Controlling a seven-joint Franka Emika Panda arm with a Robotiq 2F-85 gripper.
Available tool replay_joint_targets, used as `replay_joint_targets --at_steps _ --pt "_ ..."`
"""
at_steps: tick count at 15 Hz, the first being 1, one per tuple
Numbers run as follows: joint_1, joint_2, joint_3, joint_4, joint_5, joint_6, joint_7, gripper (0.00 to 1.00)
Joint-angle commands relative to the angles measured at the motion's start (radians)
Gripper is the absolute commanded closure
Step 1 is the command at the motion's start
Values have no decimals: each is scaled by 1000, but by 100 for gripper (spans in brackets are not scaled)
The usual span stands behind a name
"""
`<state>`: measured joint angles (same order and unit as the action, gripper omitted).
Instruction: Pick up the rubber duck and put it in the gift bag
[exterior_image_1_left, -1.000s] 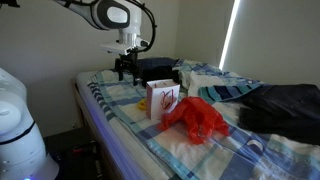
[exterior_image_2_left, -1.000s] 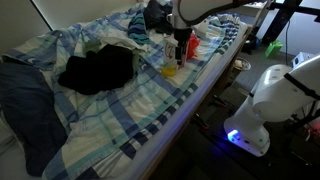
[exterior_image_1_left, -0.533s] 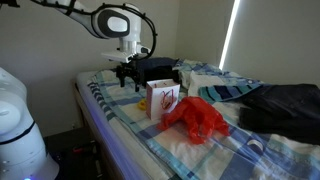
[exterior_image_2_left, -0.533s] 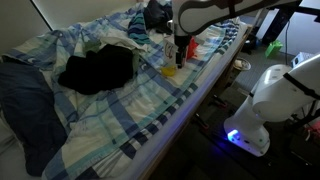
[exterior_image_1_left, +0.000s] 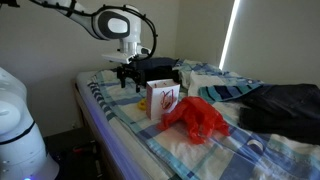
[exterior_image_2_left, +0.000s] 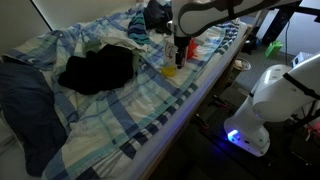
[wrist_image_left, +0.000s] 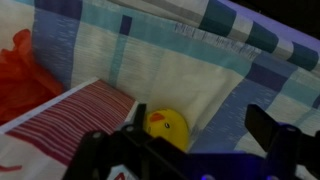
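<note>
A yellow rubber duck (wrist_image_left: 165, 126) lies on the plaid bed sheet, right beside the white gift bag with red stripes (wrist_image_left: 65, 122). In the wrist view my gripper (wrist_image_left: 200, 135) is open, with one finger next to the duck and the other far off to the right. The duck sits near the left finger and is not held. In both exterior views the gripper (exterior_image_1_left: 125, 73) (exterior_image_2_left: 180, 50) hangs just above the duck (exterior_image_2_left: 170, 70). The gift bag (exterior_image_1_left: 162, 98) stands upright on the bed.
A crumpled red plastic bag lies beside the gift bag. A dark garment (exterior_image_1_left: 155, 67) sits behind the gripper. Dark clothes (exterior_image_2_left: 95, 70) and rumpled bedding cover the bed. The bed edge (exterior_image_2_left: 200, 95) runs close to the duck.
The gripper has come down a little towards the duck over the last second. The duck and the bag have not moved.
</note>
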<state>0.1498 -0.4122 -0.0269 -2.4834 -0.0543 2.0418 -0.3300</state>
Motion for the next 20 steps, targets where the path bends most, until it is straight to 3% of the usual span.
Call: replay_joint_targets --at_steps 1,12,20 --pt "-27 12 20 8 -18 5 35 0" --pt "-34 226 31 77 11 103 38 0" --pt "-38 304 51 121 21 163 21 0"
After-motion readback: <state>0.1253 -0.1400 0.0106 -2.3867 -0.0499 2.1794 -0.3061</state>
